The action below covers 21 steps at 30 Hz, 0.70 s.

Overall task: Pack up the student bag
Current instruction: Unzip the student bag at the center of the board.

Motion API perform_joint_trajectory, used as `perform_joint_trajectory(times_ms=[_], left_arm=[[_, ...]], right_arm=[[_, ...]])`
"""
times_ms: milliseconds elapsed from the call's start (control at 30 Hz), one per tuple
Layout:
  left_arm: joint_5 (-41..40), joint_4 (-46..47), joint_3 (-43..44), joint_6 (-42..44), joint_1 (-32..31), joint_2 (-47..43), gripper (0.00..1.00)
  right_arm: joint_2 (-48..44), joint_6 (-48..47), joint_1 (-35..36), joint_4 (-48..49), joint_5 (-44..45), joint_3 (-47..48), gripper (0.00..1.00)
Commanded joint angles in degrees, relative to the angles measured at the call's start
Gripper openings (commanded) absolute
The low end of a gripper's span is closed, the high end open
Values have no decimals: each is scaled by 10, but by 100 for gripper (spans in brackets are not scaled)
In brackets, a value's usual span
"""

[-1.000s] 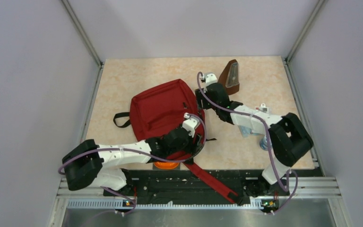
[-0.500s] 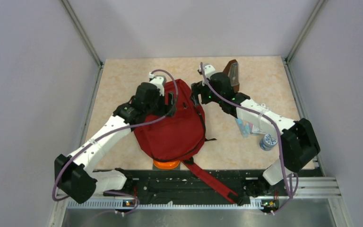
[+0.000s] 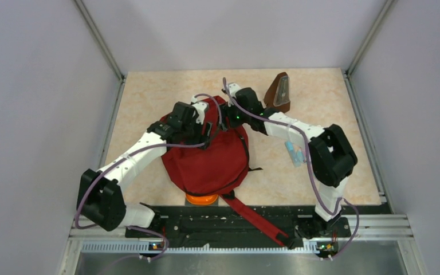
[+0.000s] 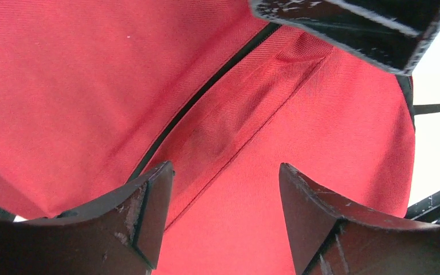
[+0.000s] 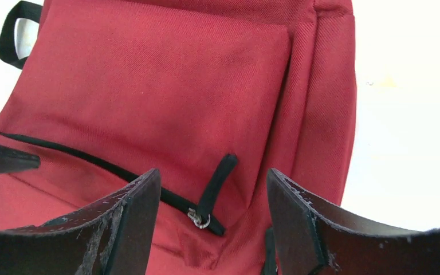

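The left gripper (image 4: 223, 189) is seen with its jaws spread wide and nothing held between them; only red fabric and a run of black zipper (image 4: 206, 91) are framed in the gap. The right gripper (image 5: 212, 183) is likewise held wide open and empty, poised just above a black pull tab (image 5: 219, 175) with a small metal ring (image 5: 200, 219) at the zipper's end. Both grippers are placed over the far end of the student bag (image 3: 206, 160) – near each other, with a finger of each caught in the other's wrist view. The bag is laid flat on the table (image 3: 149, 91), closed, near the middle and towards the near edge. A black carry loop (image 5: 11, 28) is shown at its left side, and its long red strap (image 3: 255, 220) is trailed over the near edge. An orange object (image 3: 201, 199) is partly covered by the bag. A brown wedge-shaped object (image 3: 279, 91) and a pale blue item (image 3: 295, 153) are set apart to the right.
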Motion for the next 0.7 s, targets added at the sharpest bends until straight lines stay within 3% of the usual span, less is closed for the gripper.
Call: perform_joint_trajectory(times_ms=[0,333,400,533,600,667], left_arm=[[45,26,10,29,2,26,71],[86,22,-9,13,-3,39,57],[86,19,-19,13,-9,33,54],[84,0,-28,9,-14,35,47],[82,-5,-37,7,-15,34,43],[78,-6,-44,5,-15,31,39]], right_arm=[[35,-26,9,-21,7,54,66],[54,-72,33,-56,-12,44,63],[49,-72,39,-52,-4,36,57],[41,-54,44,-33,20,24,31],[37,-46,45,-25,34,24,28],[33,-40,45,-23,51,27,32]])
